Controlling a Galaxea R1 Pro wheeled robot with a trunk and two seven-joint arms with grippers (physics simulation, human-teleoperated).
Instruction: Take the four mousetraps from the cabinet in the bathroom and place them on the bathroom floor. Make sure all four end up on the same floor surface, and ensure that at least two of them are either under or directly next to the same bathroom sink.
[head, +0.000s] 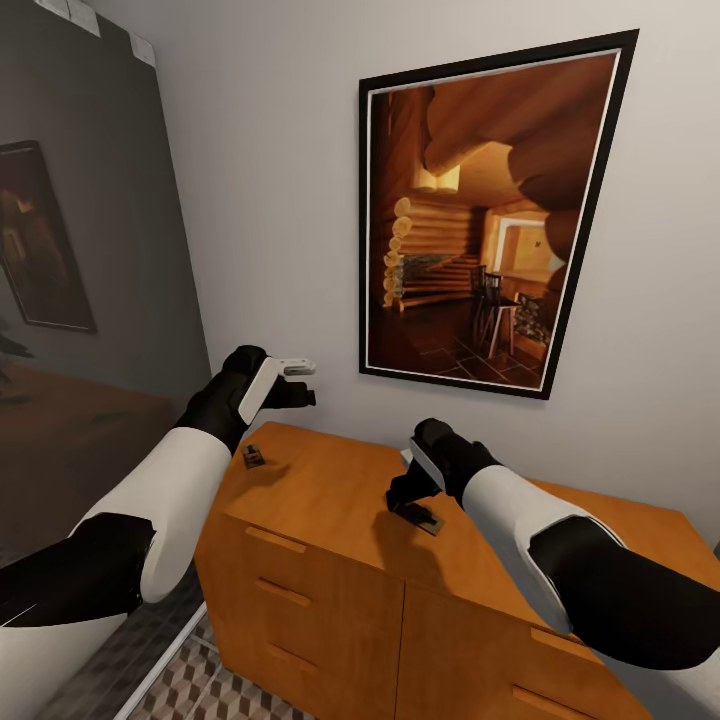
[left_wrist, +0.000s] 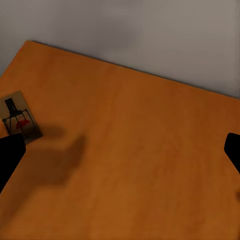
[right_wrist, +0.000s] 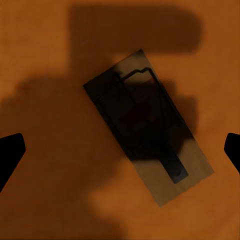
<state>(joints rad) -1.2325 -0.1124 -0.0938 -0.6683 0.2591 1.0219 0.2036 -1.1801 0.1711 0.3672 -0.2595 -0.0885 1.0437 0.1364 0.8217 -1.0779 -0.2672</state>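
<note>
Grey bathroom wall rises behind the wide, low orange-brown wooden cabinet (head: 330, 500), with a black-framed picture of a log-cabin interior (head: 490, 215) hanging above it and a strip of cube-patterned brown and beige floor tiles (head: 200, 685) showing at the cabinet's foot. Two of the small flat brown wooden mousetraps with dark wire parts lie on the cabinet's flat top rather than inside it: one (head: 253, 457) near the left end, below the left tool (head: 295, 380), and another (head: 420, 518) right under the right tool (head: 400, 495). From the right wrist view that trap (right_wrist: 150, 135) lies flat and diagonal between the two dark fingertips (right_wrist: 10, 152), which stand wide apart at either side and do not touch it; the tool seems poised low over it so the fingers can come down around the board, though its turned angle may call for a wrist adjustment. The left tool is likewise spread open over bare wood, its trap (left_wrist: 20, 116) off to one side near a fingertip (left_wrist: 9, 157), apparently waiting its turn. The drawer fronts (head: 300, 590) are all closed, so whatever they hold is hidden, and the remaining traps cannot be placed.
</note>
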